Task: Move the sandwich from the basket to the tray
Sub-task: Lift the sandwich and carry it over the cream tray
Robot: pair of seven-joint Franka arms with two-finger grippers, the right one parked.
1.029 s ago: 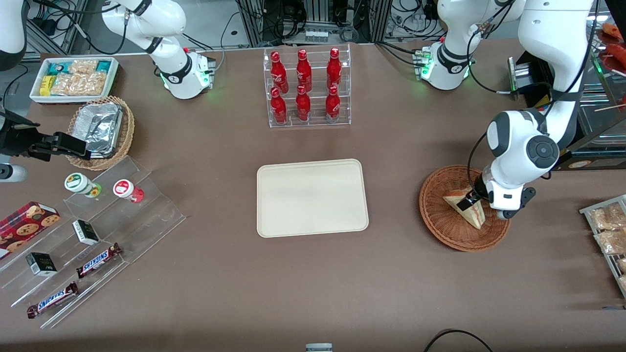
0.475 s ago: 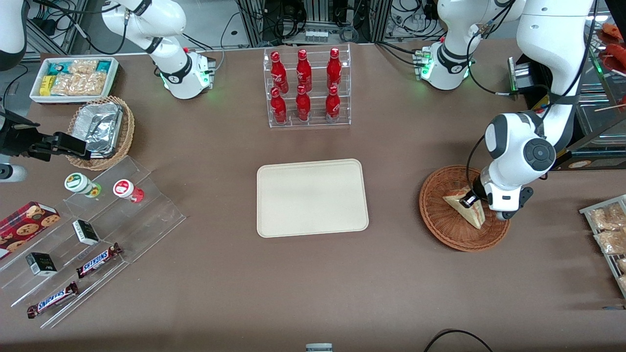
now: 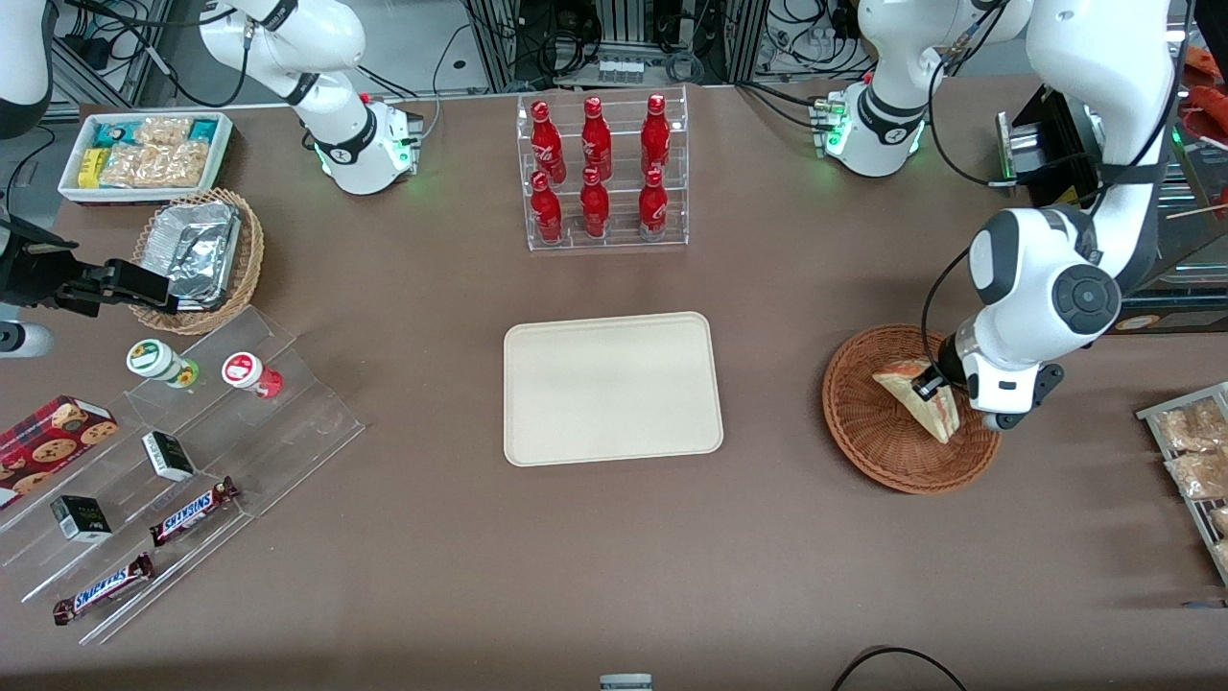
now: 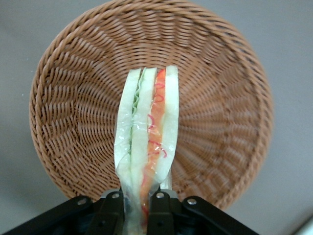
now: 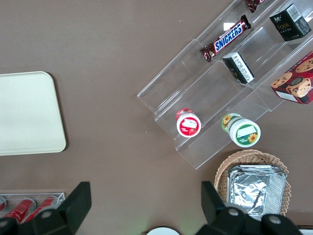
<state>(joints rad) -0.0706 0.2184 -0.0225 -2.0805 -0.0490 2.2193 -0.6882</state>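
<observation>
1. Above the basket [image 3: 907, 413], the gripper [image 3: 929, 386] hangs with its two fingers [image 4: 111, 209] clamped on one end of the sandwich [image 3: 921, 395].
2. The sandwich is pinched across its thickness: in the left wrist view the bread faces press against the finger pads and the layered cut edge [image 4: 146, 147] faces the camera.
3. The long axis of the sandwich runs straight out from the fingertips, so most of the wedge projects past the grip, unsupported.
4. The sandwich appears lifted off the wicker floor of the basket [image 4: 73, 107]; the free end is over the basket centre, inside the rim. Whether any corner touches the weave cannot be confirmed.
5. The tray [image 3: 537, 422] lies well apart from the basket, toward the parked arm's end of the table, with bare tabletop between them.
6. Judgement: the coming move is a sideways carry toward the tray. The overhanging free end must clear the basket rim first, so further lift is advisable before travel.
</observation>
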